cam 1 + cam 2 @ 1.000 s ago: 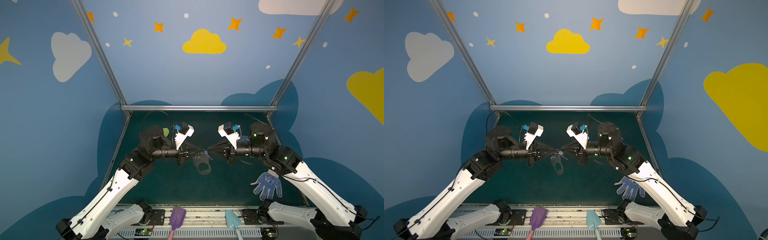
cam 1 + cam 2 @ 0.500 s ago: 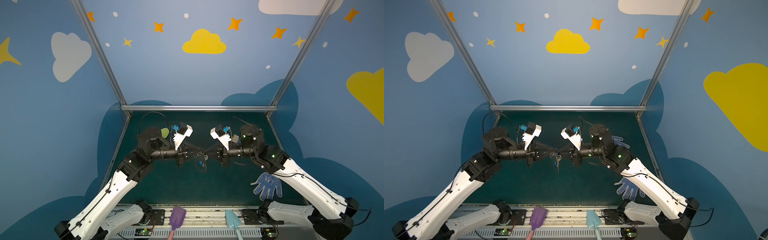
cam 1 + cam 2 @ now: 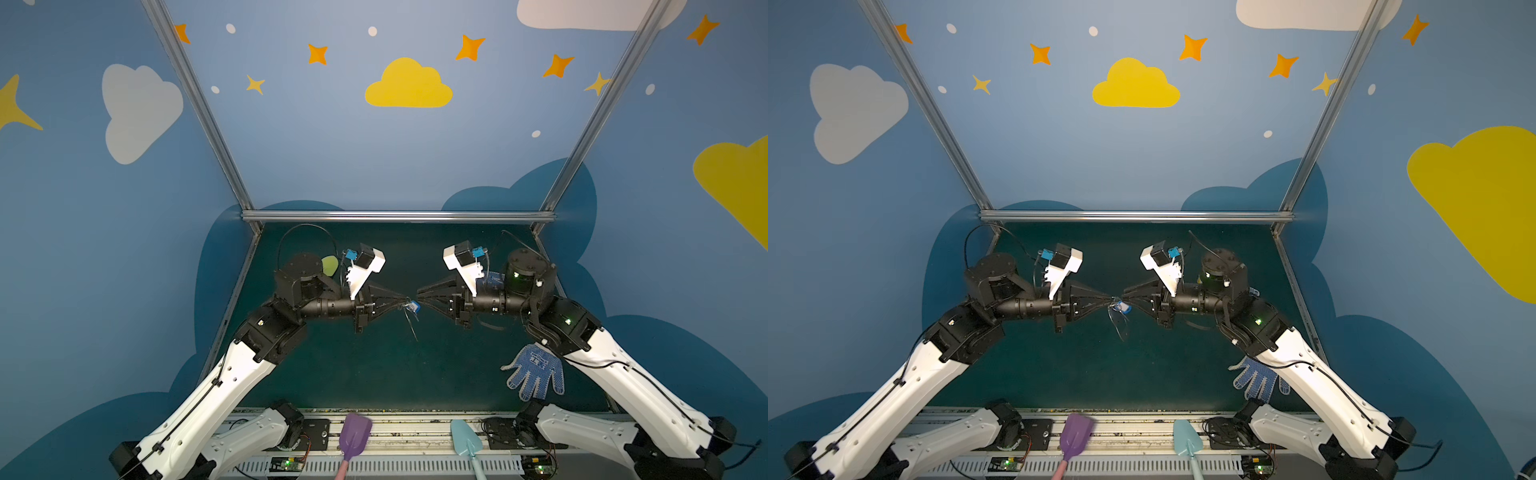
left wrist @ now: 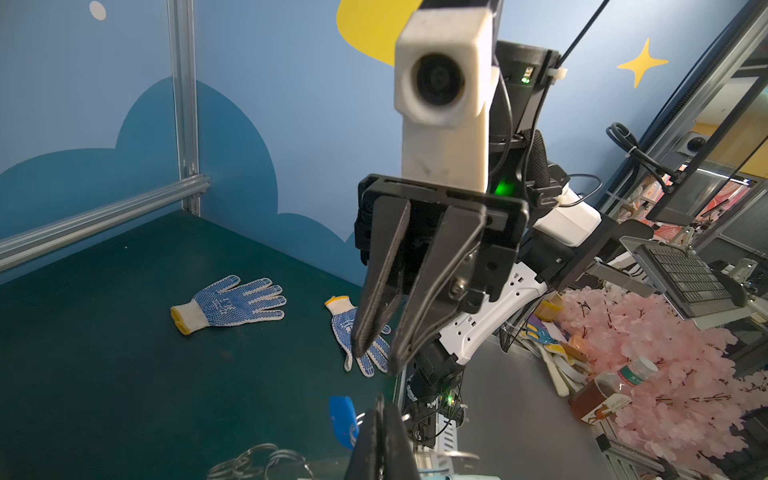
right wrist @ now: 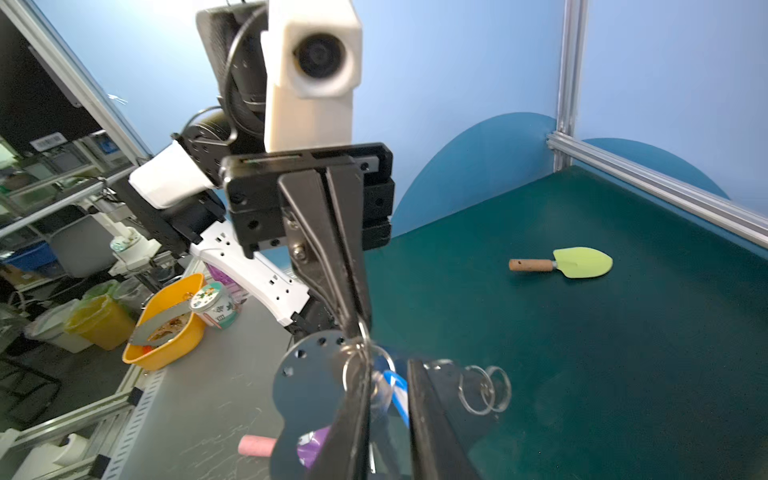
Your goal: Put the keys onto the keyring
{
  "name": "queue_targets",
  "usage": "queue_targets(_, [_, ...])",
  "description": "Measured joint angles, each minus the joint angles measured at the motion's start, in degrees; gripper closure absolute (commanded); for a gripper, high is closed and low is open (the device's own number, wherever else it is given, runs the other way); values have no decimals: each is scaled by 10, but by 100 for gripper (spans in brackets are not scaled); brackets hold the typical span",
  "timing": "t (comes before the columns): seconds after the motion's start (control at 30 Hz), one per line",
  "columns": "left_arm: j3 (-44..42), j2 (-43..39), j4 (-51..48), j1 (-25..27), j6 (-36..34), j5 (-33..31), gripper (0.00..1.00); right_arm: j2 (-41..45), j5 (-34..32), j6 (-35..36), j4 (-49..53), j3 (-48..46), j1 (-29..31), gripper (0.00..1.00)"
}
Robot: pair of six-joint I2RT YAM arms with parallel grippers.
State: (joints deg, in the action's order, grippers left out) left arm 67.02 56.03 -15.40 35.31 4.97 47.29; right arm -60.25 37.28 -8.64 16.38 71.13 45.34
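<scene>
The keys (image 3: 414, 306), small silver metal with a bright blue oblong plastic tag (image 4: 341, 417), hang at the flat grey keyring plate (image 5: 307, 382), which the left gripper (image 5: 354, 326) pinches. The tag's white mark is unreadable. The right gripper (image 4: 376, 357), shut 1 second ago, now stands narrowly open beside them.

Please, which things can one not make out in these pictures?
- Whether the keys are threaded on the keyring: the right gripper hides the joint, right wrist view.
- Same joint: too small in both top views.
- Spare rings: cut off by the edge, left wrist view.
</scene>
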Motion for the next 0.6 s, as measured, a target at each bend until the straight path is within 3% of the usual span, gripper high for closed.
queue_targets(0.17, [0, 0, 1, 0, 0, 0, 96, -12, 30, -16, -27, -5, 0, 77])
queue_targets(0.43, [0, 0, 2, 0, 0, 0, 97, -36, 68, -29, -38, -5, 2, 90])
queue_targets(0.5, [0, -1, 2, 0, 0, 0, 97, -38, 78, -30, -38, -5, 2, 99])
queue_targets(0.6, [-2, -3, 2, 0, 0, 0, 96, -40, 87, -29, -38, -4, 3, 100])
